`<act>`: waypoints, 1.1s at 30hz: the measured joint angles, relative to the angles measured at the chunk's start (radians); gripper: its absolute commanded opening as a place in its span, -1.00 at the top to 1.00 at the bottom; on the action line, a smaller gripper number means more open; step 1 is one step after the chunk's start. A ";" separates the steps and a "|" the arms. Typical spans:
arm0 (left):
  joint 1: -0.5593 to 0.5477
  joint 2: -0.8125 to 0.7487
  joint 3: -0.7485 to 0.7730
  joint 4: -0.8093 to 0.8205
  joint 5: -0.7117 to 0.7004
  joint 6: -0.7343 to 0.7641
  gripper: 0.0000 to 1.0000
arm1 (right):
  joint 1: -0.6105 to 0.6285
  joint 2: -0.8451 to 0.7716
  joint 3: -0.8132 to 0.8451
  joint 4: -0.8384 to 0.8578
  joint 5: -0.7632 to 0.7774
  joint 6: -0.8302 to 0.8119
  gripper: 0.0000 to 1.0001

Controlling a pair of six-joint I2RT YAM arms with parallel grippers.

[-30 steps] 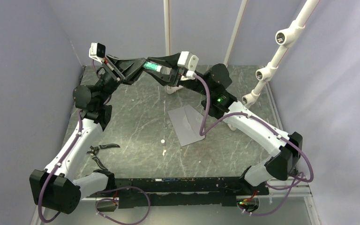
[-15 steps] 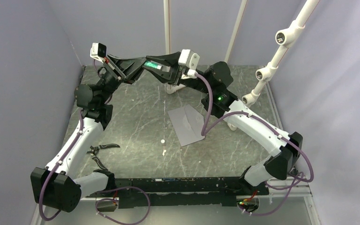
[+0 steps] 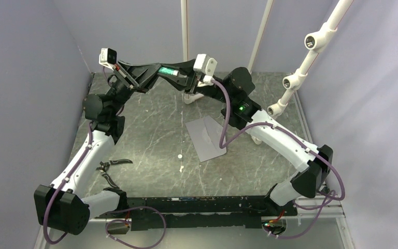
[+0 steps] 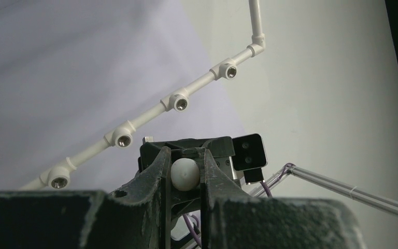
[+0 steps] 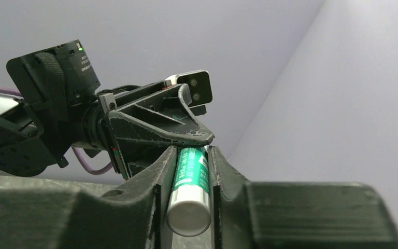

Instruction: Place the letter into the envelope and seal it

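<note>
The grey envelope (image 3: pixel 205 137) lies flat on the table, right of centre. The tan letter is not in view. Both grippers are raised high at the back, tip to tip, far above the envelope. My right gripper (image 3: pixel 177 73) (image 5: pixel 192 153) is shut on a green-labelled glue stick (image 3: pixel 168 72) (image 5: pixel 190 187). My left gripper (image 3: pixel 154 72) (image 4: pixel 185 155) is shut on the stick's other end, which shows as a round white end (image 4: pixel 185 174) between its fingers.
Two small white bits (image 3: pixel 179 156) lie on the table left of the envelope. A pair of black-handled pliers lies by the left arm. White posts (image 3: pixel 185 31) stand at the back. A white pipe frame (image 3: pixel 311 46) rises at the right.
My right gripper and wrist have shifted slightly left toward the left gripper. The glue stick stays held between both. The envelope has not moved.
</note>
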 measured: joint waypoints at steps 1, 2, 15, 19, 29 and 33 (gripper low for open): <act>0.000 0.000 0.000 0.001 -0.003 -0.001 0.95 | 0.000 0.003 0.005 -0.003 0.000 -0.003 0.77; 0.000 0.000 0.000 0.003 -0.008 -0.001 0.95 | 0.000 0.007 0.013 -0.006 -0.005 -0.005 0.87; 0.000 -0.089 0.010 -0.335 -0.014 0.258 -0.59 | 0.003 0.017 0.066 -0.193 0.144 0.034 1.00; -0.001 -0.179 0.042 -0.624 -0.035 0.498 -0.49 | -0.003 0.017 0.111 -0.356 0.300 0.114 1.00; -0.001 -0.104 0.053 -1.023 -0.043 0.850 0.36 | -0.061 0.076 0.118 -0.912 0.571 0.408 1.00; -0.006 0.093 0.050 -1.055 -0.017 0.903 0.42 | -0.060 0.092 -0.032 -1.061 0.617 0.492 1.00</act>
